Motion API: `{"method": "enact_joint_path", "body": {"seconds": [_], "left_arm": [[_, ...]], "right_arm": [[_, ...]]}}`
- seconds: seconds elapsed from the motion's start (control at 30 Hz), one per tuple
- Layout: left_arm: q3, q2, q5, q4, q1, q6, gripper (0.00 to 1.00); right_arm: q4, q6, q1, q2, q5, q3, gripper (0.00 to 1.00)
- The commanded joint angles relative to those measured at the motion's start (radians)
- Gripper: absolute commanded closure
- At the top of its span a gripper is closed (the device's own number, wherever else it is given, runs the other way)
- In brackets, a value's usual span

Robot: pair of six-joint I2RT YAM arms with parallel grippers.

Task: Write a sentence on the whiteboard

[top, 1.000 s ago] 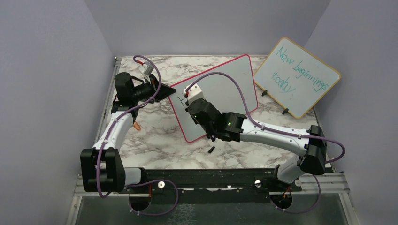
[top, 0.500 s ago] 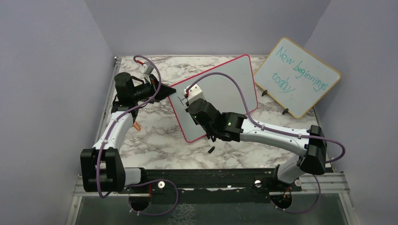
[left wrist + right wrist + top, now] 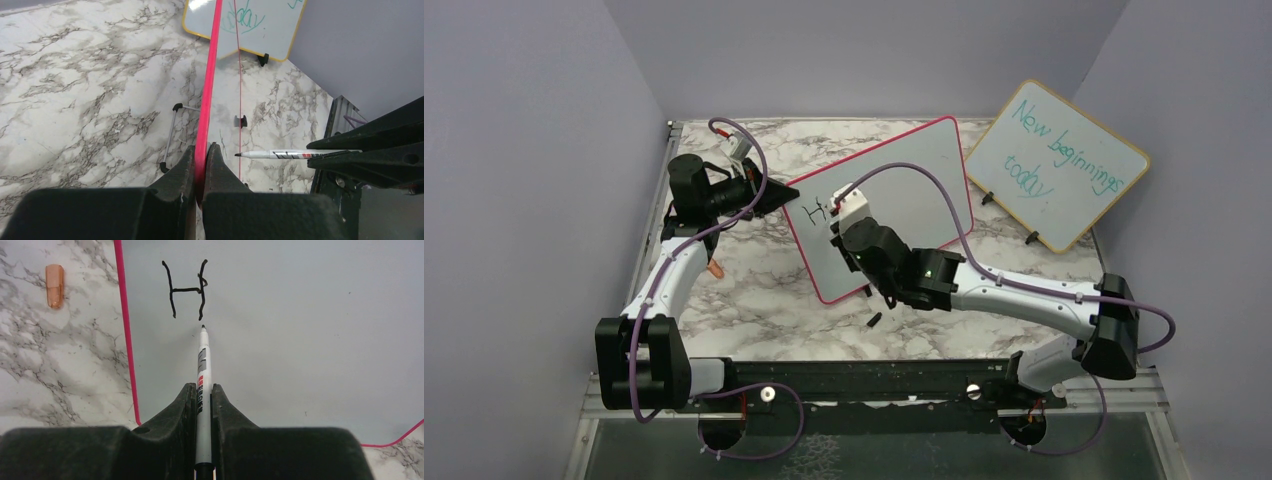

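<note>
The whiteboard point(image 3: 914, 180) with its pink-red frame stands tilted on the marble table. My left gripper point(image 3: 776, 197) is shut on the board's left edge; in the left wrist view its jaws point(image 3: 201, 147) pinch the red frame point(image 3: 210, 75). My right gripper point(image 3: 201, 387) is shut on a white marker point(image 3: 202, 365) in front of the board's face point(image 3: 300, 340). The marker's tip sits just below a black letter "H" point(image 3: 186, 289), the only writing of the sentence that shows. From the left wrist, the marker point(image 3: 290, 154) points at the board with a small gap.
A wooden-framed board with teal writing point(image 3: 1056, 165) leans at the back right. An orange cap point(image 3: 54, 285) lies on the table left of the whiteboard. A small black cap point(image 3: 874, 320) lies near the front, below the right wrist. Purple walls close in on both sides.
My right arm has shifted a little to the right, uncovering the finished "H" on the board. The left arm and the board have not moved.
</note>
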Motion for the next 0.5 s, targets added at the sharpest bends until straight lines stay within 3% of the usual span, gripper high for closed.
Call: {"method": "enact_joint_path", "body": {"seconds": [0.0,0.47], "left_arm": [[-0.033,0.027,-0.030,-0.105,-0.027,0.150,1.00],[-0.033,0.027,-0.031,-0.109,-0.027,0.153,1.00]], "right_arm": [[0.145,-0.040,-0.007,-0.078,-0.015,-0.045,0.99],[0.178,-0.050,-0.009,-0.017,0.075,-0.027,0.99]]}}
